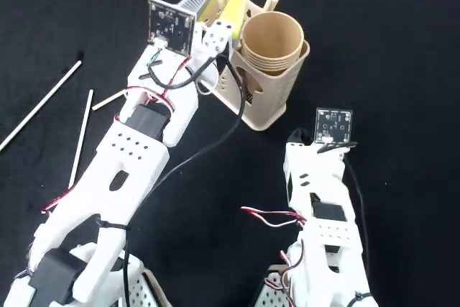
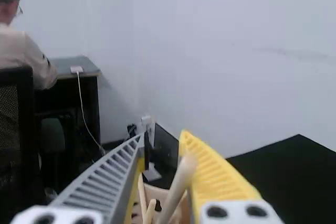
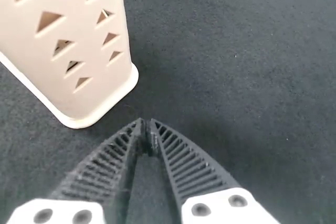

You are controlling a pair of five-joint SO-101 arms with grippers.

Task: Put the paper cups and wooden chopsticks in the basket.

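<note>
Left tool [image 2: 161, 137] stood spread around a blurred chopstick [image 2: 178, 184] above the partly arm-hidden basket [image 1: 264, 102]; right tool [image 3: 146, 132] was pressed together beside it.

I see a matte black surface [image 1: 402, 70] under everything. The basket [image 3: 63, 40] is beige with a pattern of triangular cut-outs. The paper cups [image 1: 272, 37] are tan, and the loose chopsticks [image 1: 39, 106] are pale wood. My left gripper [image 2: 161, 142] has one yellow ribbed finger and one grey. The right gripper [image 3: 145, 129] is dark grey and ribbed.
</note>
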